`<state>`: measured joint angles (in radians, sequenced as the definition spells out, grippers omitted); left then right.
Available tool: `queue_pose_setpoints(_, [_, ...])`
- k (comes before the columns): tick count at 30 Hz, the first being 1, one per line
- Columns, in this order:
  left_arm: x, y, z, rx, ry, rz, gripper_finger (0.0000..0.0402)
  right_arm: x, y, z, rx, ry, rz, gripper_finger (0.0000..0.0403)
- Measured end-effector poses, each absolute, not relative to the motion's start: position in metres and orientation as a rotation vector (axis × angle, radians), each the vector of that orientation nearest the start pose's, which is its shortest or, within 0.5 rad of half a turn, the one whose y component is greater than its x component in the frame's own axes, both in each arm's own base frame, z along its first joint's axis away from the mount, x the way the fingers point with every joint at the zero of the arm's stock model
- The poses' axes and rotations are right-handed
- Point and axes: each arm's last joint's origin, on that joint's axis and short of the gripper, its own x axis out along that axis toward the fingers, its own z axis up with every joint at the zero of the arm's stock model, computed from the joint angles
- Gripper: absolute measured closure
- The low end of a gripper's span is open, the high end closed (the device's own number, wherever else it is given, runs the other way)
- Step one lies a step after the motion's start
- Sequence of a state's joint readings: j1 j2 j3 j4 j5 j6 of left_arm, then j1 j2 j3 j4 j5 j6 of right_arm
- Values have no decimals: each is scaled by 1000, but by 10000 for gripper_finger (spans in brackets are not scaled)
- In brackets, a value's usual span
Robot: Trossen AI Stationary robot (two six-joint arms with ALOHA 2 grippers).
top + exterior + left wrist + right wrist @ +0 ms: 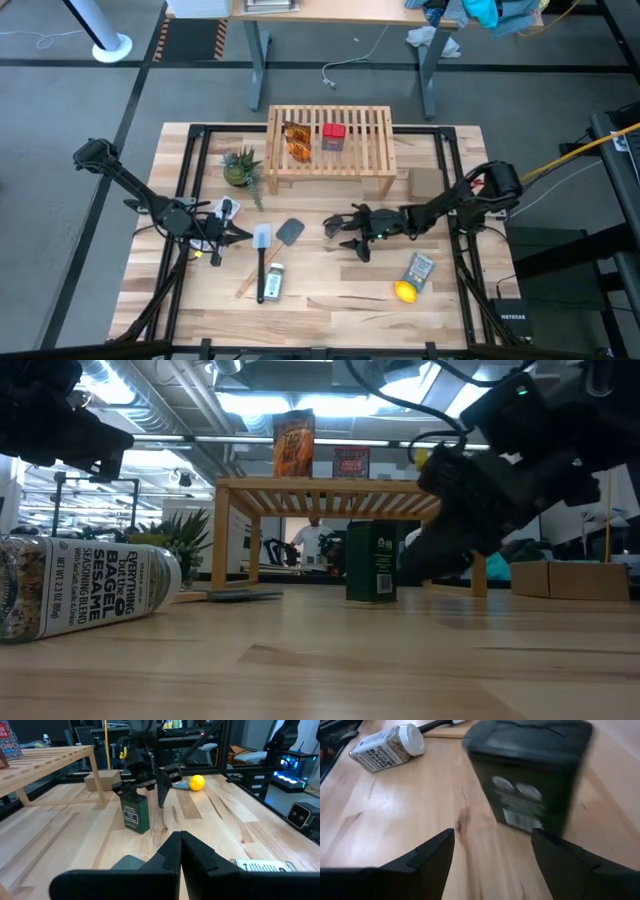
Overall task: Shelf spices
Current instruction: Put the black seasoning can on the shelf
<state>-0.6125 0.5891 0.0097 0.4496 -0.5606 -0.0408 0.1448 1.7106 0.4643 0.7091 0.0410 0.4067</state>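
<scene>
While the left gripper sits shut and empty, the right gripper is open just short of the black box, apparently not touching it.

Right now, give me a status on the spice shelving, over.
Right gripper open at the black box, not gripping. Left gripper shut, waiting beside the spatulas. Two packets and red box on shelf; bottle lying on table. Path clear.

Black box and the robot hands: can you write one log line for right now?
right gripper: open, at black box, not holding | black box: upright on table | left gripper: shut, waiting | shelf: packets, red box on top
</scene>
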Motion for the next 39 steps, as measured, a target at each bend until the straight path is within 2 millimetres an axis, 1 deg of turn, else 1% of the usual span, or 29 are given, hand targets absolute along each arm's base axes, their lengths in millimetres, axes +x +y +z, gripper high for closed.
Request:
queue_pose_setpoints(4, [115,-62,154,18,109,-49,402,280,39,102,287,537,-28,132])
queue_pose_setpoints(10, [115,-62,154,15,108,-48,402,279,34,100,223,520,-158,132])
queue_pose_setpoints(20, [115,-62,154,19,109,-49,402,284,33,109,148,437,-181,132])
queue_pose_setpoints(28, [115,-62,154,18,108,-49,402,301,35,119,63,388,-164,132])
queue_pose_setpoints(31, [115,-62,154,19,108,-49,402,306,36,120,63,384,-156,132])
queue_pose_setpoints(35, [115,-62,154,20,110,-49,402,307,38,113,77,415,-105,132])
queue_pose_setpoints(39, [115,-62,154,18,110,-48,402,307,40,102,161,469,-62,132])
